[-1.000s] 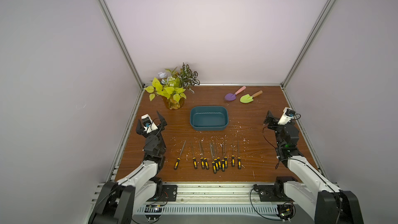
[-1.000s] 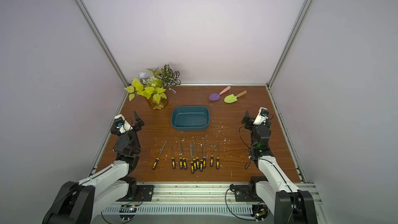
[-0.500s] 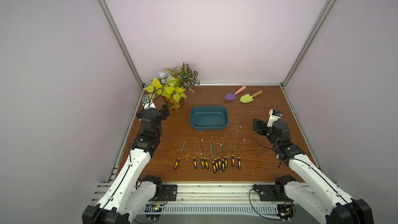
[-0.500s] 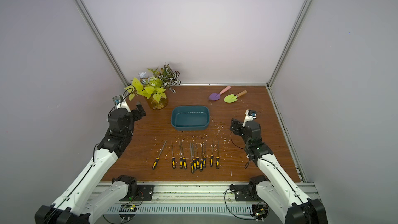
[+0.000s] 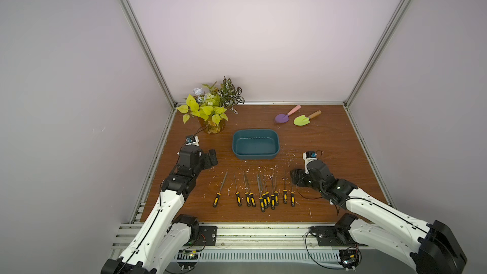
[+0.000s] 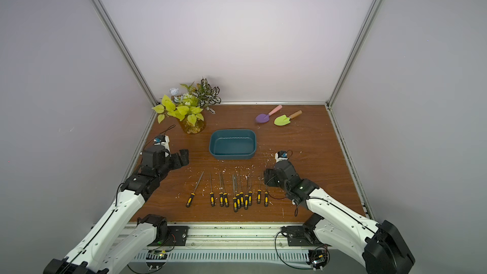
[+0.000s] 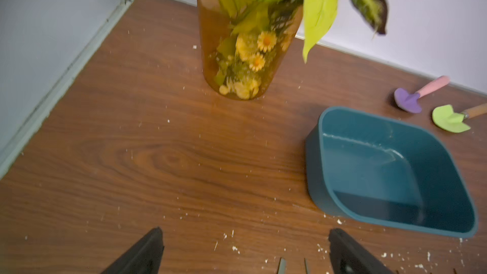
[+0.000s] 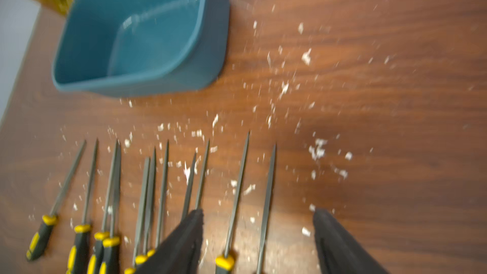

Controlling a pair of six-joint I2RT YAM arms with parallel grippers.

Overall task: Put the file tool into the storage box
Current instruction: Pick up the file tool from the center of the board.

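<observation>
One left gripper (image 7: pixel 245 233) hangs over the brown table (image 5: pixel 329 154) with its fingers spread wide and nothing between them. Beside it stands one amber vase (image 5: pixel 214 127) of leaves and flowers, its top cut off in the left wrist view. One storage box (image 5: pixel 255 155), dark teal, sits mid-table with nothing in it. In front of the box lie the file tools (image 5: pixel 247 197) in a row, tips toward it. I count eleven, though the middle ones are bunched and overlap, so the count is unsure. None is in the box. White flecks litter the wood around them. Farther back lie two toy trowels, one purple (image 5: pixel 282 118) and one green (image 5: pixel 301 120). One right gripper (image 8: pixel 257 216) is low at the row's right end, fingers partly apart and holding nothing. The last two files run between the fingers in the blurred right wrist view, which crops most handles.
</observation>
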